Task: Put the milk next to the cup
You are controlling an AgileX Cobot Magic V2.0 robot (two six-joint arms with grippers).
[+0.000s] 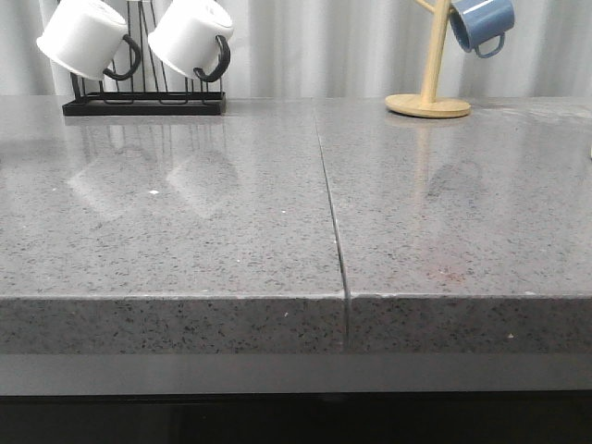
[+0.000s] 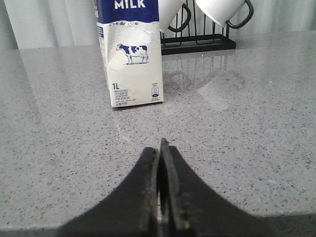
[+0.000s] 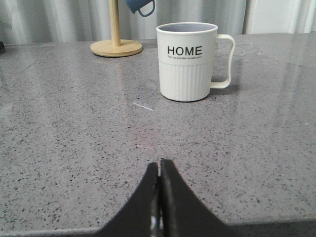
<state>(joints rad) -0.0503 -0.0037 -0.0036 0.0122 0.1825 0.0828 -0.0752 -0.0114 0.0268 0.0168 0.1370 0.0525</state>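
Note:
The milk (image 2: 131,54), a white carton with a dark blue top band and a small cow picture, stands upright on the grey counter in the left wrist view. My left gripper (image 2: 159,148) is shut and empty, well short of the carton. The cup (image 3: 190,61), a cream-white ribbed mug printed "HOME" with its handle to one side, stands upright in the right wrist view. My right gripper (image 3: 159,165) is shut and empty, short of the cup. Neither the milk, the cup nor the grippers show in the front view.
A black rack (image 1: 143,104) holds two white black-handled mugs (image 1: 88,37) at the back left. A wooden mug tree (image 1: 428,92) carries a blue mug (image 1: 481,23) at the back right. A seam (image 1: 331,213) runs down the counter's middle; its front edge (image 1: 296,298) is near.

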